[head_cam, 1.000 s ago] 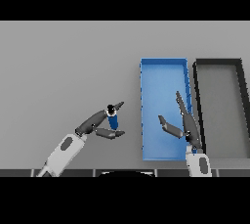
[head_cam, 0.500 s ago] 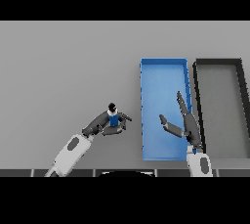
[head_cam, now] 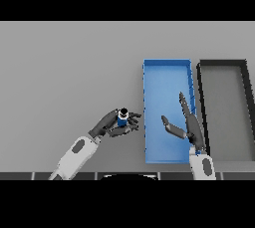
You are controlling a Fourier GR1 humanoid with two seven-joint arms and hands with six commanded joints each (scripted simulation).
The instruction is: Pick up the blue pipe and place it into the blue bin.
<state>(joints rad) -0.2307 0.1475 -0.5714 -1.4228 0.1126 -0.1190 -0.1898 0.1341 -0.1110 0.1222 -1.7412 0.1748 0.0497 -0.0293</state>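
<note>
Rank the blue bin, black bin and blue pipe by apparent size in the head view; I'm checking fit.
1. blue bin and black bin: look about alike, unranked.
2. blue pipe, held by the left hand: smallest.

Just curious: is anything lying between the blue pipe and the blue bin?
Only the left hand's fingers. In the head view, they and a strip of bare grey table separate the blue pipe, held by the left hand, from the blue bin.

The left hand (head_cam: 110, 124) wraps the blue pipe (head_cam: 122, 119), hiding its lower part; only the dark top and a blue band show (its length cannot be told). The right hand (head_cam: 188, 125) covers part of the blue bin (head_cam: 167, 72) floor and right wall.
</note>
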